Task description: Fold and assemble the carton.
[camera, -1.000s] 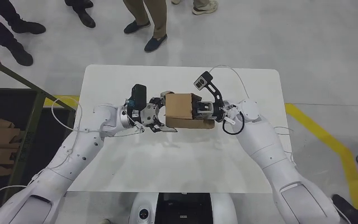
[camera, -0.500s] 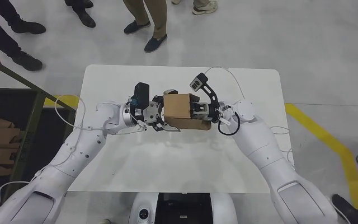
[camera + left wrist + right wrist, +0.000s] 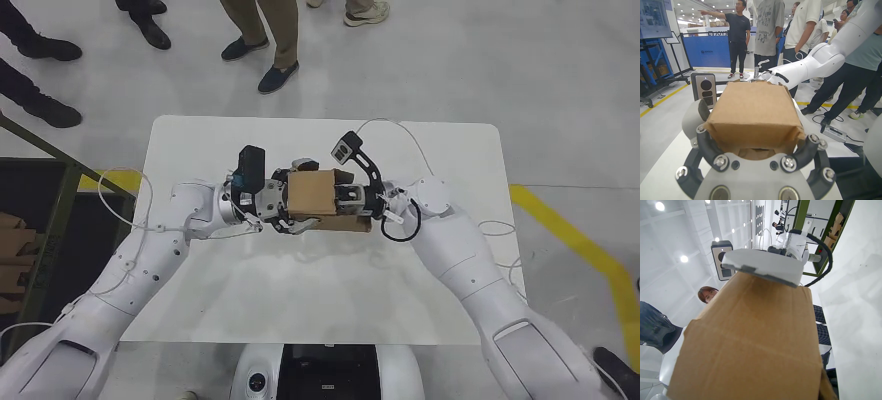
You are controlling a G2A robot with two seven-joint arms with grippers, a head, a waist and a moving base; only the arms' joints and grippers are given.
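Over the middle of the white rectangular table (image 3: pixel 200 150), a little toward its far edge, a brown cardboard carton (image 3: pixel 312 195) sits lengthwise between the robot's two arms. The right gripper (image 3: pixel 350 196) is clamped on one end of the carton, its dark fingers lapping over the edge there. At the opposite end the left gripper (image 3: pixel 292 197) stands spread wide, with one black finger (image 3: pixel 704 140) at each corner of the box. I can't tell whether they press on it. Seen from the left wrist, that end shows a flap folded across, with a gap beneath it into the inside. The carton hangs well above the tabletop.
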